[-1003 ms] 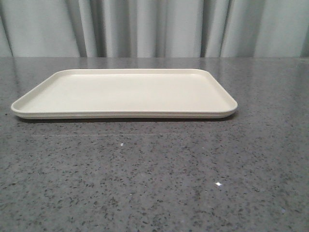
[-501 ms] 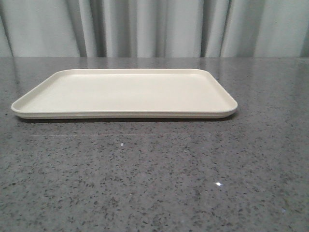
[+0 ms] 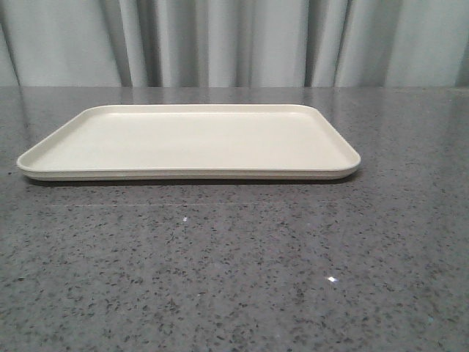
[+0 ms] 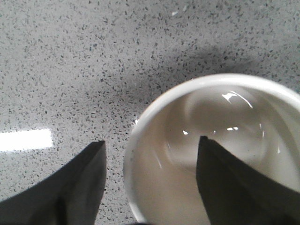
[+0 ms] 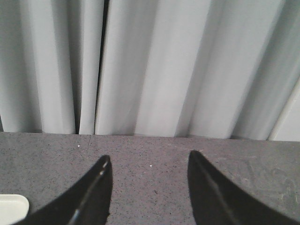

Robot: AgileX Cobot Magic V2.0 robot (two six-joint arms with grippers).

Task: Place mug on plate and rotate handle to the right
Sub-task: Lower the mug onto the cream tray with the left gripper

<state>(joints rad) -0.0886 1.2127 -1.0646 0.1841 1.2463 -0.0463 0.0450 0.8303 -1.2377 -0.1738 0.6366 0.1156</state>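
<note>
Mug [image 4: 220,154] upright, mouth up; left gripper [image 4: 151,161] fingers apart, straddling its rim; right gripper [image 5: 149,180] fingers spread, empty.

You see a cream rectangular plate [image 3: 189,141] on a dark grey stone table [image 3: 234,271] speckled black and white, pale grey pleated curtains [image 3: 234,40] behind, a glossy white round mug [image 4: 187,140], and black gripper fingers [image 4: 70,187].

No legible text, labels, brands or nos. on anything.
</note>
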